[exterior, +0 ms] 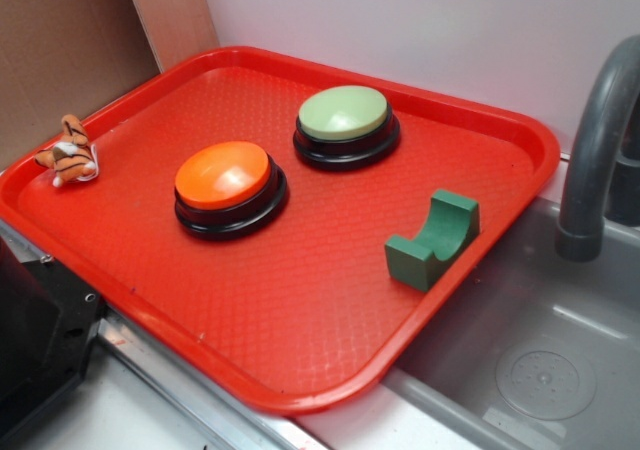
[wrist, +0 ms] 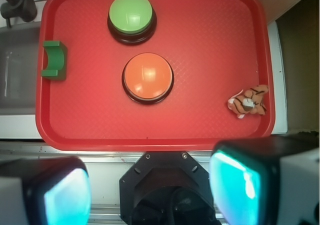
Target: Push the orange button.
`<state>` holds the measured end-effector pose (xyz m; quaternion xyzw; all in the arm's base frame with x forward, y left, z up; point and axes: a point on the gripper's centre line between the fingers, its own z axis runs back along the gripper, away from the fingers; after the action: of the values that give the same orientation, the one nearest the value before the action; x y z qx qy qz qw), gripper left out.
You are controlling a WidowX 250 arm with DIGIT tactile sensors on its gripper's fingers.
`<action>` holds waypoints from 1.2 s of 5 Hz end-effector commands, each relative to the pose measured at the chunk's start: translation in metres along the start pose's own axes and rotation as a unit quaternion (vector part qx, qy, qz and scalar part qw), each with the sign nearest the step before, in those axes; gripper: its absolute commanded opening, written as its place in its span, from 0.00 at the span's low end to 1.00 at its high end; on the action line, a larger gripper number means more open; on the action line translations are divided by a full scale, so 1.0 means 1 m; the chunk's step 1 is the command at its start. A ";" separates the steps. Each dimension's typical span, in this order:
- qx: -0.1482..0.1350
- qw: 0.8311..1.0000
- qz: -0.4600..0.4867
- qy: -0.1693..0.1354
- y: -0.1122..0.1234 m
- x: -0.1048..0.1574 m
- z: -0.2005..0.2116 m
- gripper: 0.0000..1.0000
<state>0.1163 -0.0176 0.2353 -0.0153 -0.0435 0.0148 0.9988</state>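
The orange button [exterior: 223,174] sits mid-tray [exterior: 300,370], untouched, nearer you than the green button [exterior: 344,112]. Its dome looks rigid, glossy, likely slippery: press squarely on the crown, don't grip. Your pincer [wrist: 150,195] hangs high, fingers spread.

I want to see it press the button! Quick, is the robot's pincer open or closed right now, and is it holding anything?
Pincer: open, its two fingers spread wide apart, holding nothing, high up, on the robot base's side of the orange button.
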 end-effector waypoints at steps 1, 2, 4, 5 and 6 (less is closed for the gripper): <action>0.000 1.000 0.000 0.000 0.000 0.000 0.000 1.00; 0.020 0.995 -0.091 0.022 -0.001 0.045 -0.054 1.00; 0.075 0.979 -0.191 0.017 -0.024 0.098 -0.155 1.00; 0.047 0.973 -0.221 0.037 -0.016 0.088 -0.180 1.00; 0.016 0.975 -0.216 0.055 -0.004 0.079 -0.190 1.00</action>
<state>0.2136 -0.0234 0.0514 0.0084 0.0091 -0.2027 0.9792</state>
